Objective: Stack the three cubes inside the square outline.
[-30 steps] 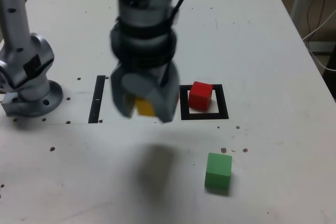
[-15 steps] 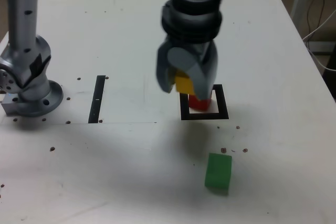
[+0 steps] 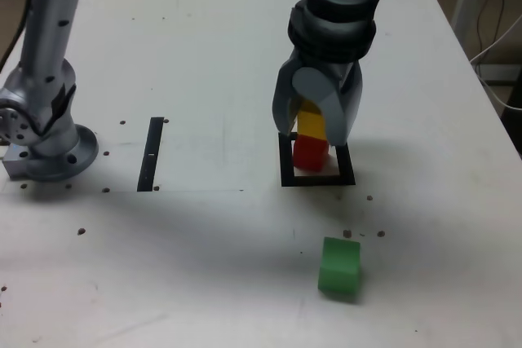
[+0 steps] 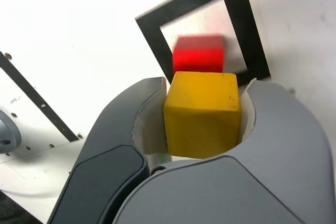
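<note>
My gripper (image 3: 314,124) is shut on the yellow cube (image 3: 311,123) (image 4: 203,114), both fingers pressed to its sides. It hangs directly over the red cube (image 3: 310,153) (image 4: 198,55), which stands inside the square outline (image 3: 285,179) (image 4: 247,30); whether yellow touches red I cannot tell. The green cube (image 3: 339,266) lies alone on the table, nearer the front edge, a little to the exterior view's right of the outline.
The arm's grey base (image 3: 37,132) stands at the exterior view's left. A thin black strip (image 3: 151,153) lies between base and outline. Small dark specks dot the white table (image 3: 204,63). A cable (image 3: 497,38) hangs past the right edge.
The gripper has carried the yellow cube toward the exterior view's right, from beside the outline to directly above the red cube, and lowered it closer.
</note>
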Robot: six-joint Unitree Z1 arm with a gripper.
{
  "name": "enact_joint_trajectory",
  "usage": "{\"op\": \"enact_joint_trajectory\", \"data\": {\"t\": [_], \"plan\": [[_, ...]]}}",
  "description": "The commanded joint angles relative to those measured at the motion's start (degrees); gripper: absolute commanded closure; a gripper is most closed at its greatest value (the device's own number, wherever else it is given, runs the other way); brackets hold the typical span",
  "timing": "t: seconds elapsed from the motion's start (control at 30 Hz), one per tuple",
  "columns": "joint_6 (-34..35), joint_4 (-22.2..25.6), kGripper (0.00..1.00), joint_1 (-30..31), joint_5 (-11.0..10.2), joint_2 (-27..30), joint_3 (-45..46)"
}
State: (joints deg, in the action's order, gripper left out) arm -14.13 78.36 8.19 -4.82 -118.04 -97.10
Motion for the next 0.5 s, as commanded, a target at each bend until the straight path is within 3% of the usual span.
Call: {"op": "enact_joint_trajectory", "data": {"t": [0.0, 0.47], "plan": [[-0.35, -0.09, 0.65, -0.26, 0.12, -0.24, 0.15], [-2.40, -1.43, 0.65, -1.08, 2.00, -1.30, 0.99]]}}
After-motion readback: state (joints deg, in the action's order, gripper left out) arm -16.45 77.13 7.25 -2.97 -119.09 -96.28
